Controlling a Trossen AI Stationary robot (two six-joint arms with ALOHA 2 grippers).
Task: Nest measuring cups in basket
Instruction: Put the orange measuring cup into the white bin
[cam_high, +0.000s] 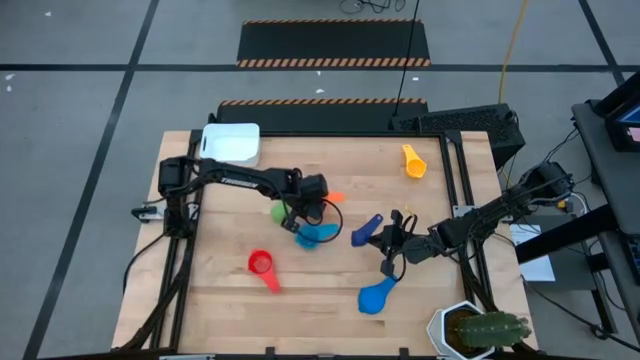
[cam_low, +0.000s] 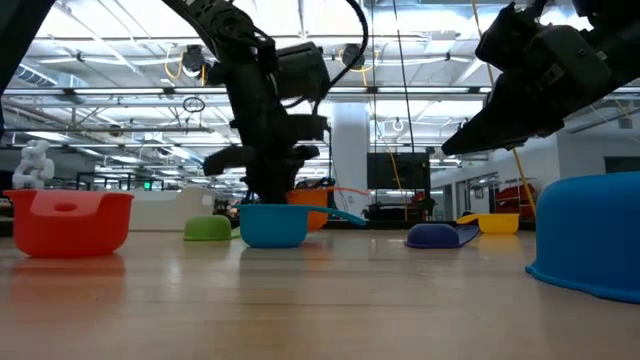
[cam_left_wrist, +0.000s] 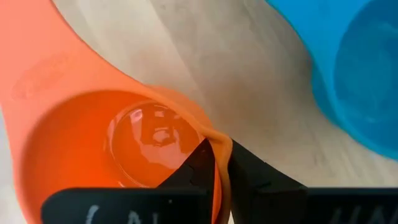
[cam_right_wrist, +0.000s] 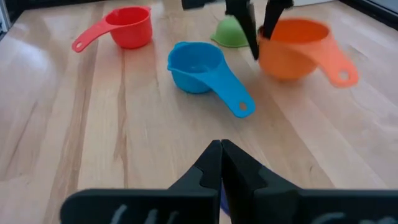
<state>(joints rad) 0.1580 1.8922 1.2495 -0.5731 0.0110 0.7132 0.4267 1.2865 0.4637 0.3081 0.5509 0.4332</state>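
Now left end effector (cam_right_wrist: 258, 28) clamps orange cup (cam_right_wrist: 292, 48) rim; right end effector (cam_right_wrist: 221, 163) clenched, empty.

No text, label, brand or number can be read here, except the brand name TROSSEN on the left arm in the high view. The orange cup (cam_left_wrist: 124, 143) carries raised marks on its handle at the upper left of the left wrist view and on its bottom at the middle of that view, but both are too blurred to make out. White scrawls run along the lower edge of both wrist views on a dark bar; they cannot be read as letters. In the low view, small green lit signs show at the far left of the room behind the table (cam_low: 320, 300), too small to read.
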